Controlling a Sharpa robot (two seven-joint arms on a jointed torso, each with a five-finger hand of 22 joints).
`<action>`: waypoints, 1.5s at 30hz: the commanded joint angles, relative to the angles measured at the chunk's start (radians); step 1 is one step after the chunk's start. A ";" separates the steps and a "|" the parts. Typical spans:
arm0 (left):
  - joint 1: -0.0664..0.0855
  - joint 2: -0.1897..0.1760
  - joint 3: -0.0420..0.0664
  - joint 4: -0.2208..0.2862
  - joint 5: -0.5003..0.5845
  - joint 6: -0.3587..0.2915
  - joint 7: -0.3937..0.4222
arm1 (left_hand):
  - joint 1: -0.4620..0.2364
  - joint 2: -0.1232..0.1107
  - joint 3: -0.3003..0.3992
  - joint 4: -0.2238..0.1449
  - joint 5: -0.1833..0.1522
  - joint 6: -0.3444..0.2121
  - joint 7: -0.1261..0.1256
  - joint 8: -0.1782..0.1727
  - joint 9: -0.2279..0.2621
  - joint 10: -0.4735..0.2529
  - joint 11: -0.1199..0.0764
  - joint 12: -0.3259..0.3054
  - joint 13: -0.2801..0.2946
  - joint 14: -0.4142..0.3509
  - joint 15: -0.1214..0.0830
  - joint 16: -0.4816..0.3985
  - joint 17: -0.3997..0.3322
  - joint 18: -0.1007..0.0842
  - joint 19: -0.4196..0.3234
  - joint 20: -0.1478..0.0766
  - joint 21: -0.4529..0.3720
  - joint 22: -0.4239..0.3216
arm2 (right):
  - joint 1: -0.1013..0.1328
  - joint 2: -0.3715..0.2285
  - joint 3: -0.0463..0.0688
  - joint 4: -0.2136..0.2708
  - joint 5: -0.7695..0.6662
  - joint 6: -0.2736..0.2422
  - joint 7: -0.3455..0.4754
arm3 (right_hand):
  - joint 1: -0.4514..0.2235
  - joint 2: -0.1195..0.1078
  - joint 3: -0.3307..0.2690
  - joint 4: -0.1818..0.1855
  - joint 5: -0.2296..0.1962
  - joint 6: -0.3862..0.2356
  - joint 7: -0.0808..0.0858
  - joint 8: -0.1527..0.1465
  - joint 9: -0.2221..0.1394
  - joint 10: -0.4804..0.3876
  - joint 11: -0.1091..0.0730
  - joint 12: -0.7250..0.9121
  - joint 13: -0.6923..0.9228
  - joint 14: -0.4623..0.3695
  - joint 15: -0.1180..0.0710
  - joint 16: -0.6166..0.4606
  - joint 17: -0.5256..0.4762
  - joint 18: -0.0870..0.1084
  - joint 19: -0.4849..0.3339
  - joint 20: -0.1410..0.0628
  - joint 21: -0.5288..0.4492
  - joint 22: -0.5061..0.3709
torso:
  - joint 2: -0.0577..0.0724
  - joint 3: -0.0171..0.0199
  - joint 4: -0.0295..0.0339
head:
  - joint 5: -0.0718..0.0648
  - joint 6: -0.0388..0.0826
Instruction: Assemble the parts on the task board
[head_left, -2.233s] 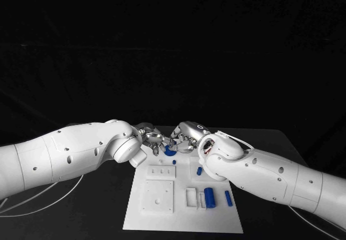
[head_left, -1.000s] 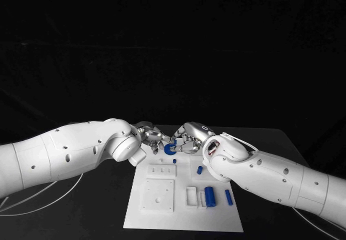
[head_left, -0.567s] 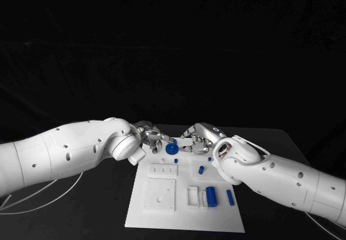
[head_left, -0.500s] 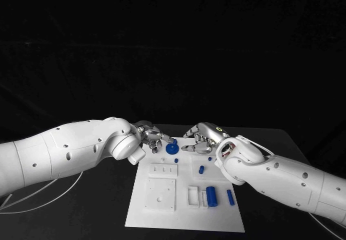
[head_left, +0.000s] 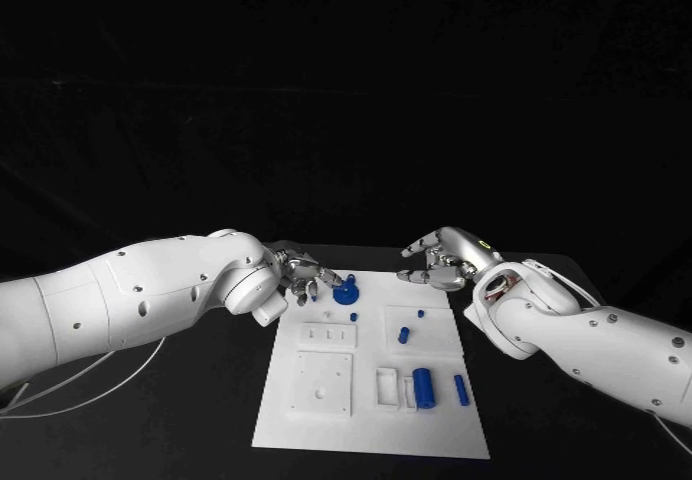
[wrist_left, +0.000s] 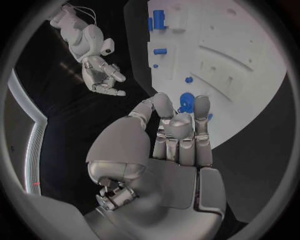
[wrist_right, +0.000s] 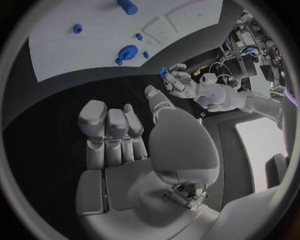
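Fingers (head_left: 302, 277) on my left hand (head_left: 299, 275) are curled together near the blue round part (head_left: 346, 295); I can't tell if they touch it or grip anything. That part sits at the far edge of the task board (head_left: 368, 425), left of centre. Right hand (head_left: 447, 258) hangs over the bench (head_left: 216, 400) just past the board's far right corner, its fingers (wrist_right: 109, 132) loosely curled and apart, holding nothing.

I see on the board: a small blue peg (head_left: 353, 317) just nearer than the round part, a blue peg (head_left: 404, 334) and a smaller blue bit (head_left: 421, 314) mid-board, a big blue cylinder (head_left: 423, 387) beside the white holders on the near right, and a slim blue pin (head_left: 462, 389) beside it. White raised blocks (head_left: 320, 385) take the left side.

Left wrist view shows the round part (wrist_left: 186, 102) just beyond my fingertips (wrist_left: 201, 105).
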 joint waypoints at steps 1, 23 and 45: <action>-0.005 0.009 0.001 -0.007 -0.057 0.038 -0.049 | 0.003 0.014 -0.002 -0.002 -0.005 0.221 -0.112 0.011 0.653 0.048 -0.014 0.006 0.003 0.010 -0.004 0.008 0.005 -0.006 0.001 -0.007 0.008 0.002 | -0.001 -0.010 0.008 0.002 0.083 -0.011 0.034 | 0.009 0.005 0.002 -0.008 0.007 0.006 -0.003 -0.004 -0.001 -0.004 -0.002 -0.002 -0.001 0.000 0.006 -0.002 0.000 0.018 0.052 0.004 -0.003 0.109 | -0.004 0.0043 -0.0042 | 0.001 -0.011; -0.051 0.035 0.001 0.017 -0.368 0.135 -0.110 | -0.016 0.028 0.017 -0.012 -0.003 0.226 -0.113 0.010 0.666 0.048 -0.014 0.009 0.017 0.012 -0.002 0.022 -0.018 -0.007 0.053 0.000 -0.073 0.046 | -0.001 -0.015 0.026 -0.024 0.136 -0.004 0.043 | -0.001 0.009 0.012 -0.029 0.070 0.007 -0.003 -0.005 -0.001 -0.007 -0.003 -0.002 -0.004 0.000 0.006 -0.003 -0.001 0.017 0.051 0.004 -0.005 0.108 | -0.016 0.0105 -0.0057 | 0.000 -0.072; -0.110 0.049 0.001 -0.033 -0.414 0.114 -0.118 | -0.023 0.029 0.022 -0.012 -0.009 0.225 -0.113 0.010 0.683 0.047 -0.014 0.015 0.021 0.010 -0.002 0.037 -0.017 -0.015 0.124 0.001 -0.290 0.331 | -0.001 -0.008 0.027 -0.033 0.137 -0.002 0.040 | -0.006 0.009 0.019 -0.037 0.095 0.008 -0.003 -0.004 -0.001 -0.007 -0.003 -0.002 -0.004 0.000 0.006 -0.003 0.000 0.018 0.051 0.003 -0.007 0.108 | -0.014 0.0089 -0.0077 | 0.008 -0.081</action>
